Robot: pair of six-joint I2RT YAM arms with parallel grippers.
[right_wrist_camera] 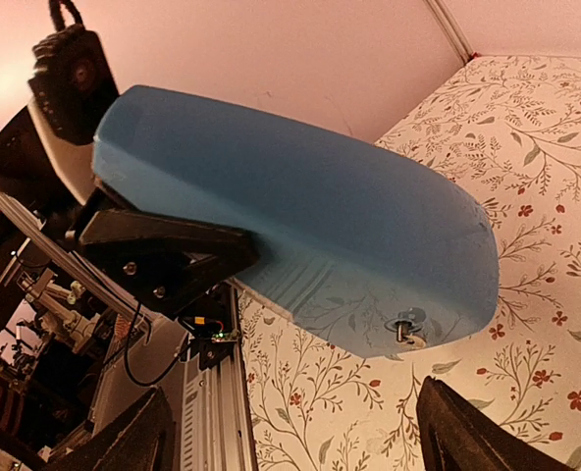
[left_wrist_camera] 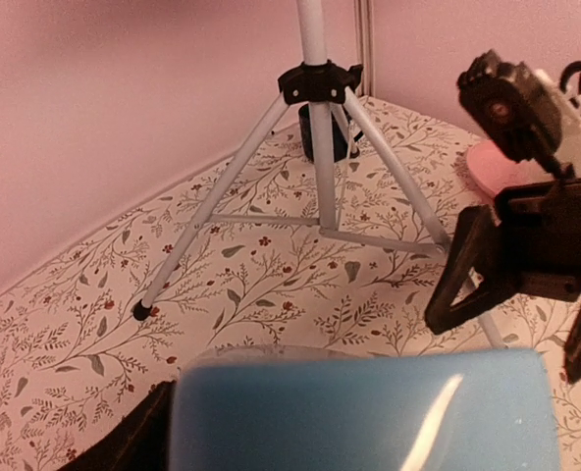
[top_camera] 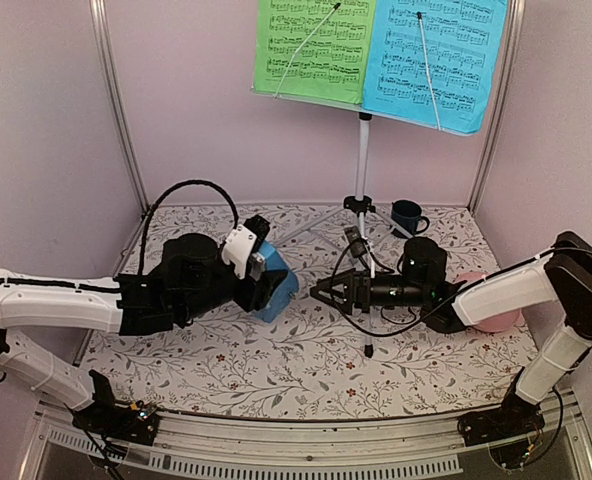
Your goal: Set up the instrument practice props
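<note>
Left gripper (top_camera: pixel 268 283): jaws pinch the metronome (top_camera: pixel 284 285), left of centre over the tabletop (top_camera: pixel 276 370). Right gripper (top_camera: pixel 321 291): jaws spread, just right of the metronome. Stand (top_camera: pixel 361 160), far centre, carries green sheet (top_camera: pixel 314 48) and blue sheet (top_camera: pixel 438 58).

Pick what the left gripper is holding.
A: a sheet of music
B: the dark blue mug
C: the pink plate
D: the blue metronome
D: the left gripper has its fingers clasped on either side of the blue metronome.
</note>
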